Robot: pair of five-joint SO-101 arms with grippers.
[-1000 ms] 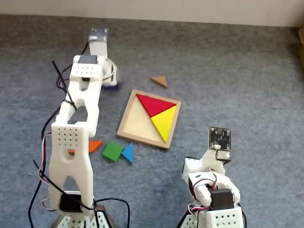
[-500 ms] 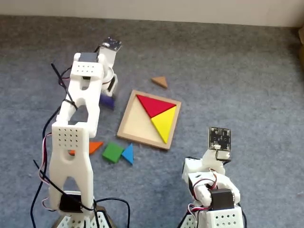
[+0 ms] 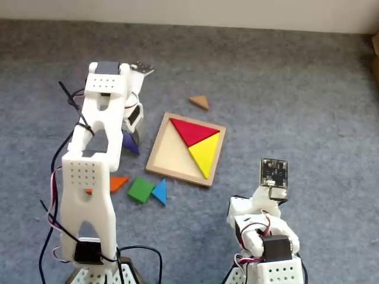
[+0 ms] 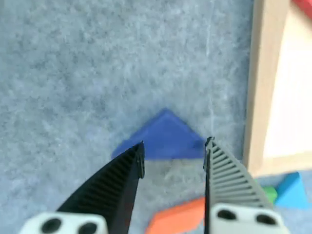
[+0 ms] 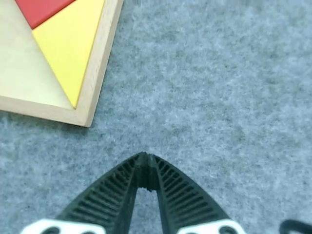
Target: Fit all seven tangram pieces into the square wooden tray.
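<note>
Wide open, my left claw (image 4: 175,145) hangs over the blue triangle (image 4: 165,132), which lies flat on the grey carpet (image 4: 73,73) just beside the wall of the wooden tray (image 4: 256,85). I'd lower squarely astride it, pinching its slanted edges without nudging the tray. It looks thin, matte, sharp-cornered.

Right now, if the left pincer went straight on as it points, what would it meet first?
Most likely the dark blue triangle: the open left pincer straddles it, one tip near each of two corners, beside the tray rim. Its height above the carpet is unclear.
</note>
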